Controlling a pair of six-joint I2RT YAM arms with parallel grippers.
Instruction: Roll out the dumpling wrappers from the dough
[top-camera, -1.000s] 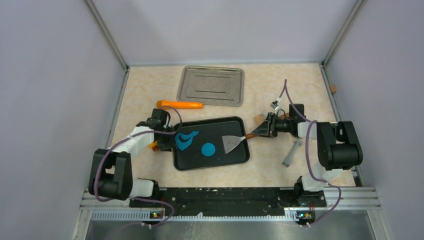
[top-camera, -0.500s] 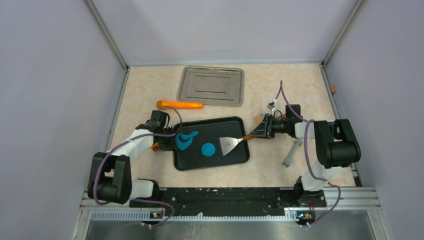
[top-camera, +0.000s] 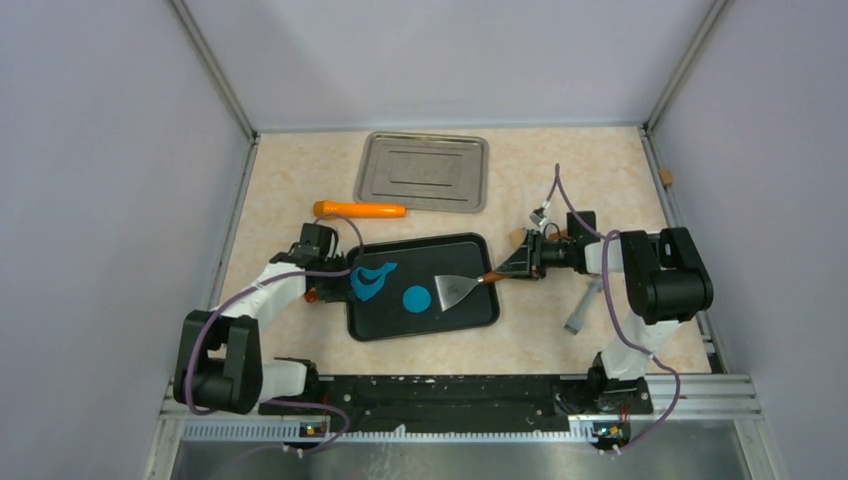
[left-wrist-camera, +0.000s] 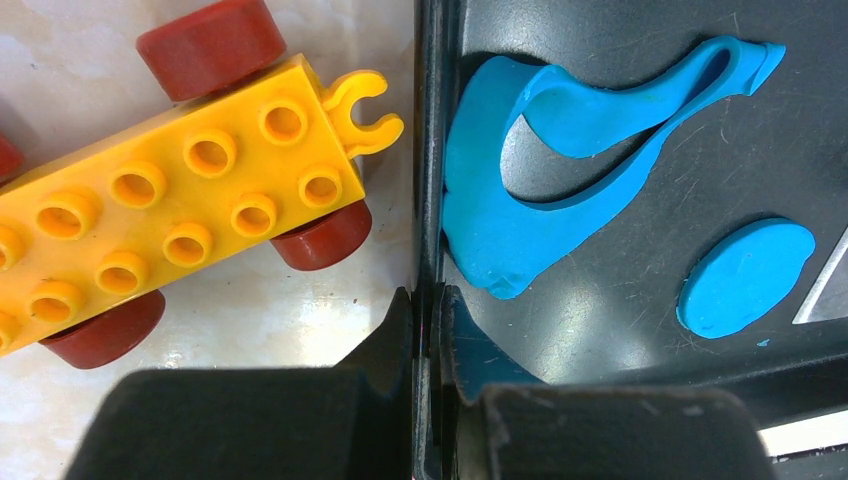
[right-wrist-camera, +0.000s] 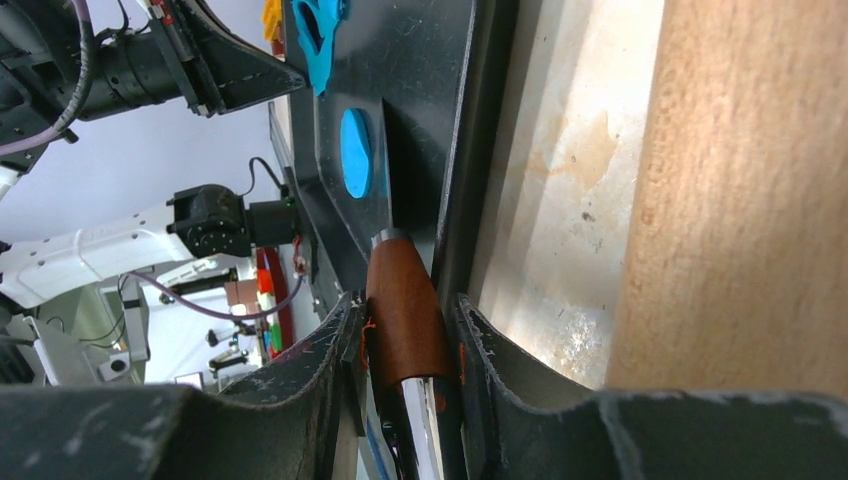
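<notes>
- One black tray lies on the desk and is taken as the landmark; two trays are counted in all.
- One sheet of blue dough lies inside the black tray at its left end, close against the left wall. It is irregular, with a curved arm bent round a gap where the tray floor shows.
- One dumpling wrapper, a flat blue disc, lies on the tray floor near the middle, just right of the dough and apart from it.
- One scraper is counted. Its metal blade rests on the tray floor right of the wrapper, with the blade's edge close beside the disc, and its brown handle reaches out over the tray's right rim.
- The right gripper is at the tray's right side, and its fingers are closed around the scraper's handle.
- The left gripper is at the tray's left side. Its fingers are pinched together on the tray's left wall, one outside and one inside.
- One yellow toy brick with red wheels lies on the desk just left of the black tray. Four wheels are counted, one only at the picture's edge.
- One orange cylinder lies on the desk beyond the tray's far left corner.
- One metal tray lies farther back, beyond the black tray.
- One grey tool lies on the desk well to the right of the black tray.
</notes>
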